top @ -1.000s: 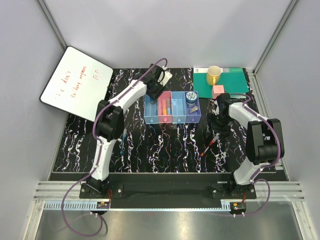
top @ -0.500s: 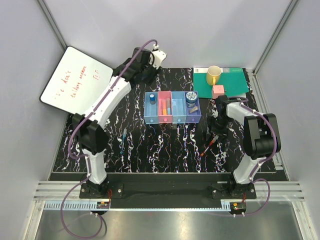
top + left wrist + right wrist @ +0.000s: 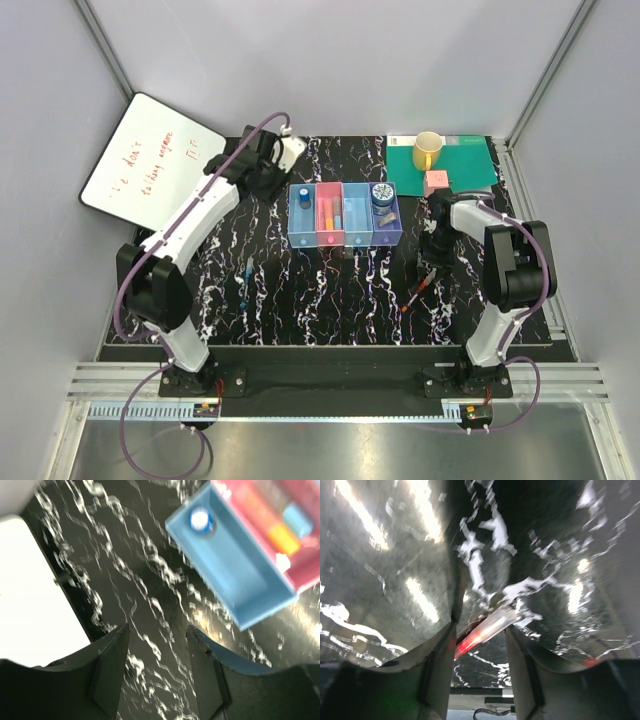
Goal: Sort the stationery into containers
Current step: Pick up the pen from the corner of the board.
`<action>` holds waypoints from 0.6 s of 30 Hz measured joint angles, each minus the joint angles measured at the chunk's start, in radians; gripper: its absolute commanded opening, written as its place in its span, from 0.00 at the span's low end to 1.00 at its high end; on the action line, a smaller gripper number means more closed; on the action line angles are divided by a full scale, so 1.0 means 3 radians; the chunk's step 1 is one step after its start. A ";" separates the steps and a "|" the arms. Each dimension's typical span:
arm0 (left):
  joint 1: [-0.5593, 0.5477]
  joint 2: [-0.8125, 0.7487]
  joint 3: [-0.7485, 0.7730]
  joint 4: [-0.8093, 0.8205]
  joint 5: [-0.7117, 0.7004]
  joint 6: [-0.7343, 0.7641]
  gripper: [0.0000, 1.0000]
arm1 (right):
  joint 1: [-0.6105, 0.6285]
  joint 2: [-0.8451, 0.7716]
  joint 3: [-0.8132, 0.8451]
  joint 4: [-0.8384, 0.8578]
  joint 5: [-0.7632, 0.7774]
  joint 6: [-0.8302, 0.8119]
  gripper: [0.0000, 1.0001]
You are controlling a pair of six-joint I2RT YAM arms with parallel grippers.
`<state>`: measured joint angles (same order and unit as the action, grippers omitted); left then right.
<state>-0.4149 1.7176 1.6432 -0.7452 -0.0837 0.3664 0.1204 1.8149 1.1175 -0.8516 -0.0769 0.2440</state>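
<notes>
Right pincer (image 3: pixel 481 636) is straddling the red pen (image 3: pixel 489 626), jaws partly apart, grip unconfirmed. Pen is lying diagonally, lower left to upper right. Left pincer (image 3: pixel 157 631) is hanging open, empty.

black marbled mat (image 3: pixel 340 300): we are seeing it covering the middle of the floor.
whiteboard (image 3: pixel 150 165): we are finding it at ten o'clock, askew, bearing red handwriting too small for us to read.
green mat (image 3: pixel 470 160): we are spotting it at one o'clock.
yellow cup (image 3: pixel 428 150): we are watching it standing upright on the green mat.
pink cube (image 3: pixel 435 183): we are noting it sitting just at the cup's six o'clock.
metal rail (image 3: pixel 330 385): we are seeing it running along six o'clock.
</notes>
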 measured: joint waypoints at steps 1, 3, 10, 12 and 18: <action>0.0023 -0.0056 -0.0111 -0.0036 0.0001 -0.0001 0.54 | 0.0001 0.0033 0.0045 -0.0019 0.0060 0.0000 0.50; 0.0058 -0.0127 -0.0221 -0.0080 0.0003 -0.0005 0.54 | 0.0000 0.0089 0.0118 -0.0032 0.0145 -0.0004 0.48; 0.0154 -0.0329 -0.0378 -0.0095 0.0004 -0.0069 0.54 | 0.0014 0.0298 0.0384 -0.0167 0.0245 -0.0031 0.43; 0.0174 -0.0373 -0.0408 -0.0106 0.0004 -0.0078 0.54 | 0.0031 0.0327 0.0425 -0.0182 0.0254 -0.0039 0.40; 0.0231 -0.0435 -0.0532 -0.0134 0.0006 -0.0098 0.54 | 0.0126 0.0332 0.0445 -0.0170 0.0304 -0.0039 0.29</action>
<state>-0.3454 1.5871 1.4837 -0.7853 -0.0818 0.3370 0.1581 1.9144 1.2510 -0.9028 0.0143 0.2321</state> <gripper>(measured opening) 0.539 0.337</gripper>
